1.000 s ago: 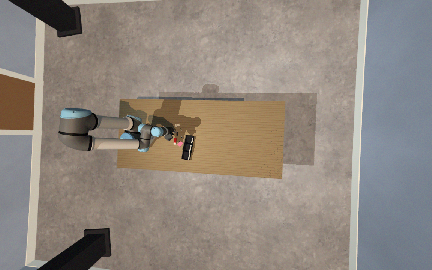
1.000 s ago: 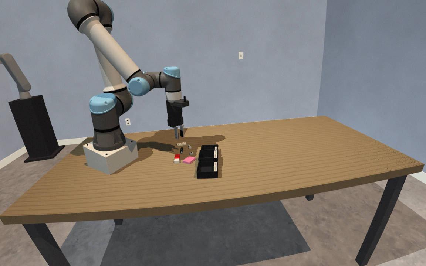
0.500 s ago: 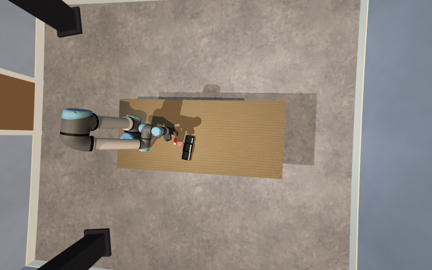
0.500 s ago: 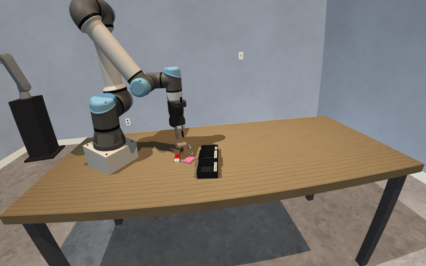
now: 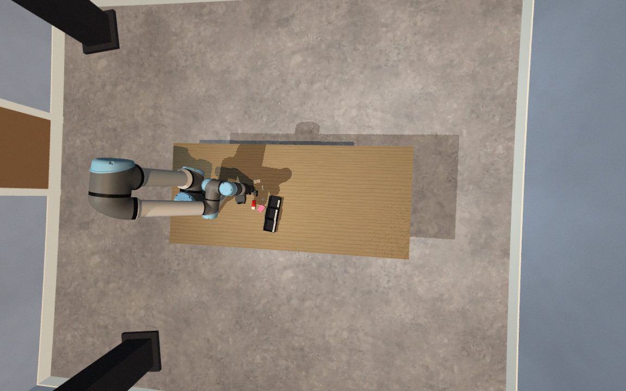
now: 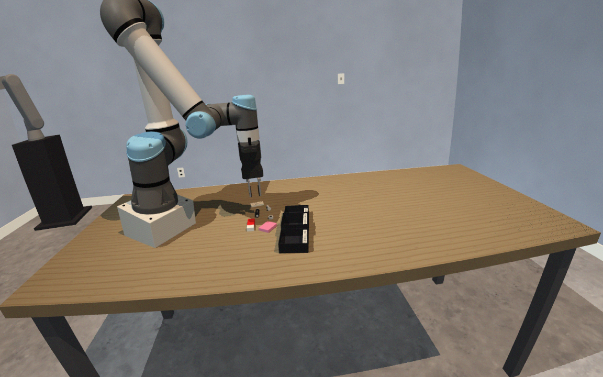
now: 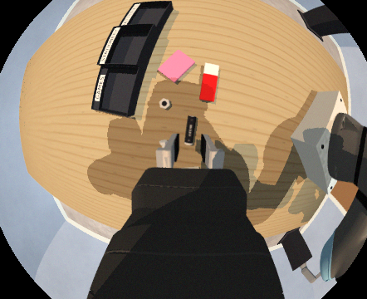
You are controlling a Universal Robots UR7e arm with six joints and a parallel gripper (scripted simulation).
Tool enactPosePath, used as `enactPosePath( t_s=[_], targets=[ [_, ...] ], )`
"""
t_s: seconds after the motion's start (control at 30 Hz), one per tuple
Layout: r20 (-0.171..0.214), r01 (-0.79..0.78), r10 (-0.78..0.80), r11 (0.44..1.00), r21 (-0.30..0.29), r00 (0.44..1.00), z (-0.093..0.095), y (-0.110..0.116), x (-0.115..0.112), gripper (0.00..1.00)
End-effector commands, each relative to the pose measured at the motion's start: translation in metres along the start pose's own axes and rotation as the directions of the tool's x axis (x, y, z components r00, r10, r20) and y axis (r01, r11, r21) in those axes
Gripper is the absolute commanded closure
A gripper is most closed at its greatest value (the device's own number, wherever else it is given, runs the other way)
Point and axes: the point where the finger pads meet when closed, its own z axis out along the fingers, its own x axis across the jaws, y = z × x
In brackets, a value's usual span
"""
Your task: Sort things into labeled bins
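My gripper (image 6: pixel 255 193) (image 7: pixel 189 142) is open and empty above the table, its fingers either side of the near end of a black battery (image 6: pixel 256 213) (image 7: pixel 190 129) lying lower. A steel nut (image 6: pixel 270 217) (image 7: pixel 161 106), a pink pad (image 5: pixel 261 208) (image 6: pixel 267 226) (image 7: pixel 176 66) and a red-and-white eraser (image 5: pixel 253 204) (image 6: pixel 250 224) (image 7: pixel 208 85) lie near it. A bolt (image 5: pixel 262 187) (image 6: pixel 268 207) is mostly hidden by a finger in the wrist view. A white domino (image 5: pixel 256 181) (image 6: pixel 256 203) lies at the back. Labels read GAMES (image 7: pixel 100 88) and STATIONERY (image 7: pixel 110 46); the third is unclear.
Three joined black bins (image 5: pixel 277 214) (image 6: pixel 293 248) (image 7: pixel 139 93) stand on the wooden table (image 5: pixel 344 194) (image 6: pixel 411 210), right of the things in the exterior view. The robot's pale base block (image 6: pixel 142 229) (image 7: pixel 312 137) stands to their left there. The arm's shadow covers the battery area.
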Motion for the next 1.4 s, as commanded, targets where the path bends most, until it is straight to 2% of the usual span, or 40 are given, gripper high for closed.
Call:
enactPosePath(
  t_s=[0.0,1.17,1.37],
  targets=[
    [0.005,-0.110,0.110,0.993,0.028,0.994,-0.001,-0.001,-0.002,0.40],
    [0.004,-0.112,0.112,0.993,0.028,0.994,0.000,0.000,-0.001,0.40],
    [-0.001,-0.113,0.113,0.993,0.027,0.994,0.025,-0.001,0.001,0.40]
  ],
)
